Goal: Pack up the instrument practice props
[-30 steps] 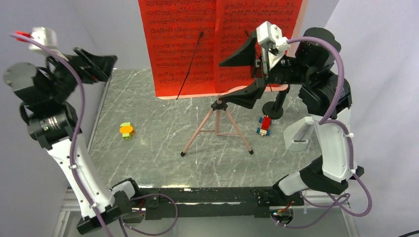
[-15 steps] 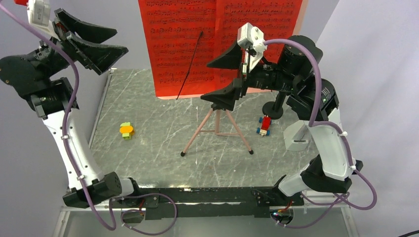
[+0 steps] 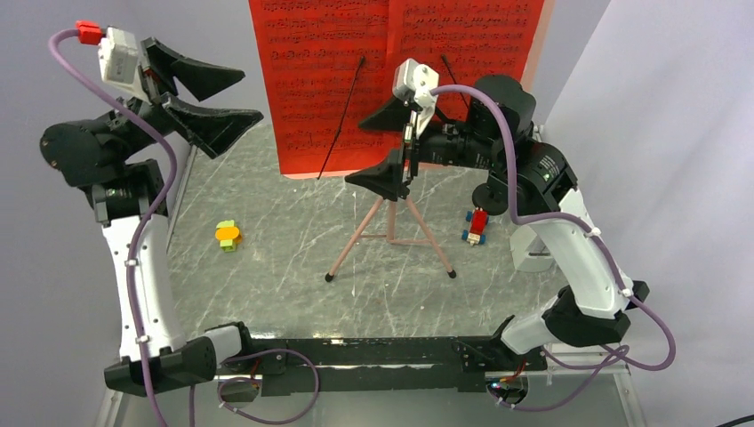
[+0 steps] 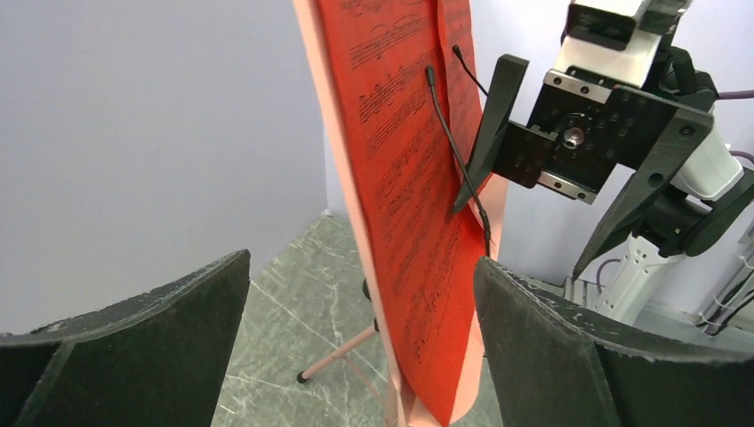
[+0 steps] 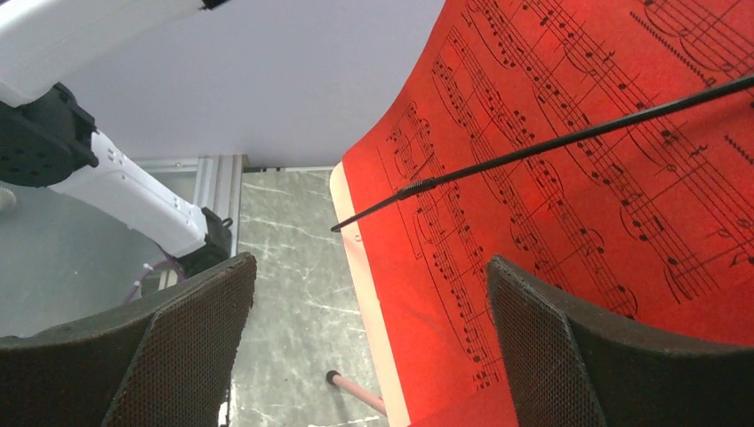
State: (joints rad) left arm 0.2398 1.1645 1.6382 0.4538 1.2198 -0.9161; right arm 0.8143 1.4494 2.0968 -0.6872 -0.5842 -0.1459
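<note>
The pink music stand [image 3: 389, 229] stands on its tripod mid-table. Red sheet-music pages [image 3: 329, 80] rest on its desk under two black wire holders [image 3: 342, 116]. My left gripper [image 3: 252, 94] is open and empty, raised just left of the pages' left edge. In the left wrist view [image 4: 360, 347] the pages [image 4: 400, 205] run edge-on between its fingers' line of sight. My right gripper [image 3: 354, 151] is open and empty in front of the pages' lower middle. In the right wrist view [image 5: 369, 347] the pages [image 5: 569, 222] are close ahead. The white metronome [image 3: 533, 251] sits at the right, partly behind my right arm.
A yellow-orange toy block [image 3: 228, 235] lies at the left of the grey marble table [image 3: 284, 258]. A red-blue toy block [image 3: 477, 226] lies right of the tripod. A black post with a round base [image 3: 492, 196] stands behind it. Walls close in on both sides.
My left arm has swung up and right, bringing its open gripper near the pages' left edge. My right gripper has moved left across the front of the stand, still open.
</note>
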